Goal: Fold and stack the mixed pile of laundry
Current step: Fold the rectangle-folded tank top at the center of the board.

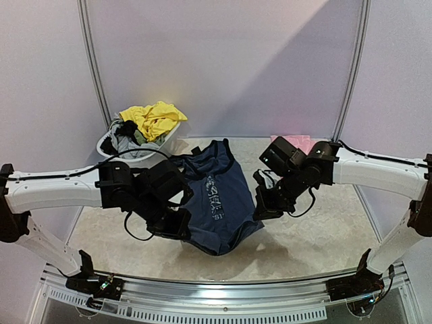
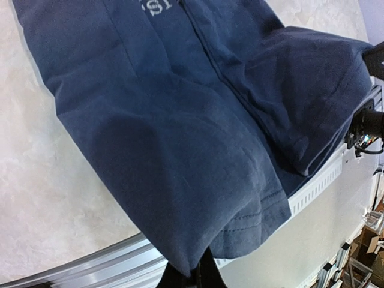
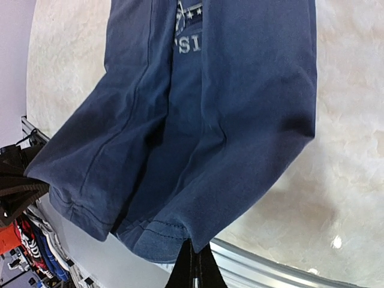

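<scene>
Navy tank top is pinched at its hem by both of my claws and sags between them over the middle of the desk. My left claw is closed tight on a stitched corner of the hem. My right claw is closed just as tight on the opposite corner. In the overhead view the left claw and right claw sit on either side of the garment, with its near edge drooping in a curve between them. The strap end points to the far side and appears to lie on the surface. The white lettering runs down the middle of the front.

The desk is a pale, cream, marbled slab with a soft sheen. A ribbed aluminium rail borders its near edge, where my two bases are bolted.

At the far left corner stands a white tub. A yellow piece is heaped over its rim, with grey and dark cloth bunched under it. Well apart from it, at the far right behind my right arm, a pale pink piece lies flat on the desk.

Plain pale lilac wall panels close in the back and sides, split by two slanted metal posts. Beyond the near edge, my wrist views show blurred clutter I cannot identify.
</scene>
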Controlling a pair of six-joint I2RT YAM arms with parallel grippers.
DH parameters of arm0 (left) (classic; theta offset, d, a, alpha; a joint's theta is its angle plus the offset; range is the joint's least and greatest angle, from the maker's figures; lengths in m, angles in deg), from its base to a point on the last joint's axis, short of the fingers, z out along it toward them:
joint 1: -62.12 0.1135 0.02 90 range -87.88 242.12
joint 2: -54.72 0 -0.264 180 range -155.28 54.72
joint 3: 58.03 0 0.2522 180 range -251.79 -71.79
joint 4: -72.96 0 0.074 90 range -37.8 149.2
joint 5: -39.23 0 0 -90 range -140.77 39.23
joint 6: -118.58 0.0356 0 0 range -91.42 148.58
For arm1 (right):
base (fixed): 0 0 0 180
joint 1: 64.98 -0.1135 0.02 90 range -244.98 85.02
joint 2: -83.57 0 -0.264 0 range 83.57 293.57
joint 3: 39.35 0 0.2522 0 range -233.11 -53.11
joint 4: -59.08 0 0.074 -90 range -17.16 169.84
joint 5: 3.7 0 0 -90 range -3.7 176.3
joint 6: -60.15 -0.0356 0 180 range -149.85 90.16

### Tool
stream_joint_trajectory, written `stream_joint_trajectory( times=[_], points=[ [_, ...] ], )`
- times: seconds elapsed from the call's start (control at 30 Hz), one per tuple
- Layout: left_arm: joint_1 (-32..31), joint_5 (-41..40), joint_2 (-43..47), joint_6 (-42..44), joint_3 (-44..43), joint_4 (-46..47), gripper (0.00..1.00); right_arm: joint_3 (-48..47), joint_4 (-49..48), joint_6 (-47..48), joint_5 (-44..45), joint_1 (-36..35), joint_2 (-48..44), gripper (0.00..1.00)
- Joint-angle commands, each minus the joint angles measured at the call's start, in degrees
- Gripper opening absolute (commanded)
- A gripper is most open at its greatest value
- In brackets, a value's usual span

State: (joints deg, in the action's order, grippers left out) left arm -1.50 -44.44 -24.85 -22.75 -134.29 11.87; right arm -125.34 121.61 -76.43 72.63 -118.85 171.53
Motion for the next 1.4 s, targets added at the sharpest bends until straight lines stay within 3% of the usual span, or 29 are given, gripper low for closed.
stream_joint_trajectory(
  times=[0.0,0.6,1.37],
  points=[
    [2.10,-1.95,-2.22,2.93,-3.39,-2.01,0.00,-4.40,1.79,2.55,3.64,1.90,2.59,0.00],
    [10.40,-4.64,-9.43,6.16,-13.62,-6.50,0.00,-16.49,2.74,7.77,5.93,8.66,10.11,0.00],
    [22.47,-2.22,-21.90,16.03,-22.55,-4.39,0.00,-35.71,5.51,19.17,-4.68,17.48,28.21,0.00]
  ],
)
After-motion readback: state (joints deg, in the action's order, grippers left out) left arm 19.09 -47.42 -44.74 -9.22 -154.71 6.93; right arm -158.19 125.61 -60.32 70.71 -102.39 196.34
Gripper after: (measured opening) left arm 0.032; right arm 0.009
